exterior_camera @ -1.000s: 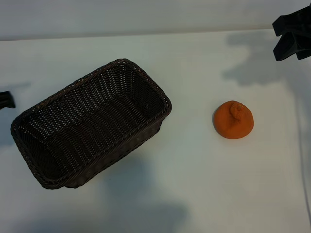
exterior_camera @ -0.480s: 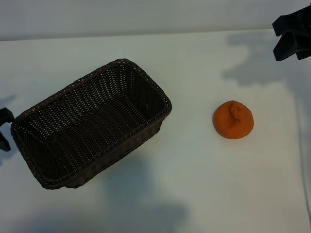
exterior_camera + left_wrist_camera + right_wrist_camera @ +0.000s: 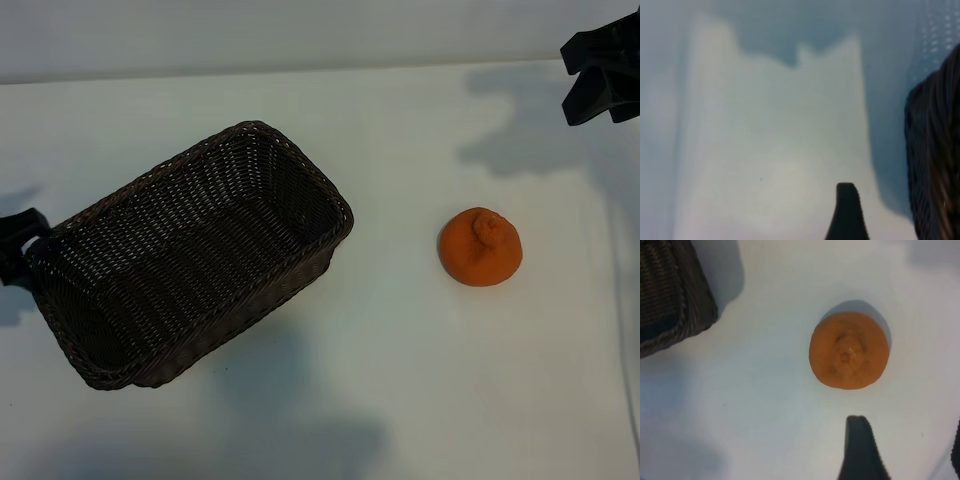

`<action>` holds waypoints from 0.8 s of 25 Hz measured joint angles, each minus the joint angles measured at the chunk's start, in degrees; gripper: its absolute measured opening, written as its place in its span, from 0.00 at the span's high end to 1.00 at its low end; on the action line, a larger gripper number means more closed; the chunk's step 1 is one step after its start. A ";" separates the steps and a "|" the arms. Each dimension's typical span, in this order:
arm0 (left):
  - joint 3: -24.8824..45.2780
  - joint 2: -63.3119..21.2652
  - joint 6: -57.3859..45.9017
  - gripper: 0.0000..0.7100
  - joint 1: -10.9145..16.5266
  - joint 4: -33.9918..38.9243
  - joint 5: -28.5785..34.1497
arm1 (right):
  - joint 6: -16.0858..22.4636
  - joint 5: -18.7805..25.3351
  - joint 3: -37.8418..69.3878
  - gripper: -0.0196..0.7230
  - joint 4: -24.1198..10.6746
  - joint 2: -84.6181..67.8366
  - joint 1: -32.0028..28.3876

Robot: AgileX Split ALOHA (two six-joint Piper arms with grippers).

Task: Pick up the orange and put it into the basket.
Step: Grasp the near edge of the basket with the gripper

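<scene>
From outside, the orange (image 3: pixel 480 247) sits alone on the white counter (image 3: pixel 400 380), well apart from the basket (image 3: pixel 190 255), with nothing between them. The left pincer (image 3: pixel 18 250) is cut off by the picture's edge, just beside the basket's end; whether it touches the rim is hard to say. The right pincer (image 3: pixel 600 78) hangs at the far corner, only partly in view.

From the left wrist, one dark finger (image 3: pixel 847 212) shows over bare counter, the basket's blurred wall (image 3: pixel 935 160) alongside; the pincer stands open, holding nothing.

From the right wrist, the orange lies beyond one finger (image 3: pixel 860 450), untouched, the pincer open, and a basket corner (image 3: pixel 670 295) shows farther off.
</scene>
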 joint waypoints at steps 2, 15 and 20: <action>0.00 1.29 0.57 0.20 0.00 -1.50 -1.30 | 0.00 0.00 0.00 0.39 0.00 0.00 0.00; 0.00 7.30 2.32 0.20 0.00 -6.42 -5.68 | 0.00 0.00 0.00 0.39 0.00 0.00 0.00; 0.00 9.83 3.43 0.20 0.00 -9.32 -7.55 | 0.00 0.00 0.00 0.39 0.00 0.00 0.00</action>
